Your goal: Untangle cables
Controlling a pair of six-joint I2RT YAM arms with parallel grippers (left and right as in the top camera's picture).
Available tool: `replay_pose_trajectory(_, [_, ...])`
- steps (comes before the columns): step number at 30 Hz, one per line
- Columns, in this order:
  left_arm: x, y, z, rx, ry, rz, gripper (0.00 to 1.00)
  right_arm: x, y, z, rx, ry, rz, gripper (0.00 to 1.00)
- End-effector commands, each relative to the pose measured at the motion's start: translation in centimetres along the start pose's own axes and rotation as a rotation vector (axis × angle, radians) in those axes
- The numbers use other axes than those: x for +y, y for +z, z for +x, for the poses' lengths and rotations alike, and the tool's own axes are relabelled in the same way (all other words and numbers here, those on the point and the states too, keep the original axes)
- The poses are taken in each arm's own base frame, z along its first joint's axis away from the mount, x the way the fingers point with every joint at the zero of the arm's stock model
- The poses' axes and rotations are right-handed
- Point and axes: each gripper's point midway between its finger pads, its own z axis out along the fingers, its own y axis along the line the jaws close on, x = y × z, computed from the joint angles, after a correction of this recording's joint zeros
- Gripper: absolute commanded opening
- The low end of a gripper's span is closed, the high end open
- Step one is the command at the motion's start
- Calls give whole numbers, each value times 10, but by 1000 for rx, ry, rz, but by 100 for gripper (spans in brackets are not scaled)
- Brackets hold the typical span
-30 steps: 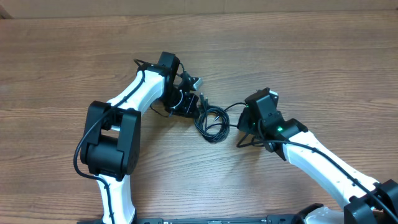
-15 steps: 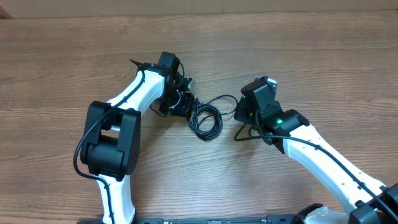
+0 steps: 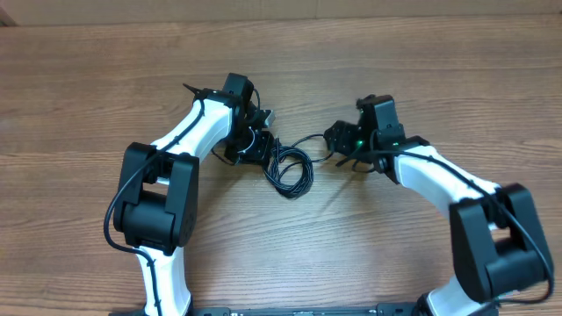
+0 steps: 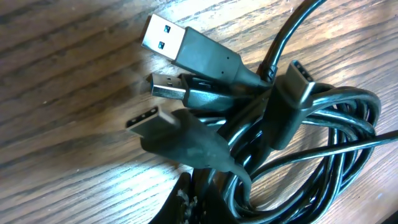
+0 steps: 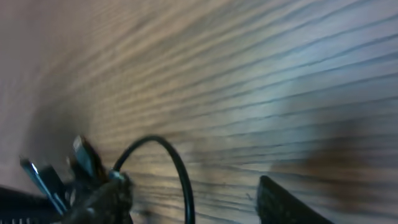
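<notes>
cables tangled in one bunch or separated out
Tangled. In the left wrist view the cables loop over each other with plugs bunched together; overhead they form one coiled clump.

The table (image 3: 88,88) under me looks like wood: pale brown, fine-grained, with a soft sheen where the light falls. The cables (image 4: 323,124) wear smooth black plastic jackets — glossy enough to catch highlights. Their plug housings (image 4: 208,59) are duller black plastic (closer to satin), ending in bright bare metal tips (image 4: 163,36). My arm shells (image 3: 189,132) look like smooth white plastic, and the joints (image 3: 154,206) are matt black.
</notes>
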Motion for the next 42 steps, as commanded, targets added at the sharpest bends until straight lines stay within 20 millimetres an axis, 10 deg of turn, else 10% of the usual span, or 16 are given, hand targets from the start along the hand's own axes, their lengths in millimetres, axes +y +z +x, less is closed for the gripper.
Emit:
replay_pose_trajectory(1, [7,3,-2,2,-2,-36,4,12,8,4,38,-62,-77,49])
replay_pose_trajectory(5, [-4,3,-1,5,54,27,4,9,18,4,34,-63,-79,41])
replay_pose_trajectory(8, [-8,3,-1,5,69,51,4,7,17,1,31,-57,-82,4])
replay_pose_trajectory(18, [-12,2,-1,5,72,78,4,45,-88,-55,-161,-70,-152,4])
replay_pose_trajectory(32, [-12,2,-2,1,72,78,4,52,-77,31,-83,-46,169,4])
replay_pose_trajectory(42, [-12,2,-1,2,69,78,4,45,-49,51,-152,-85,338,4])
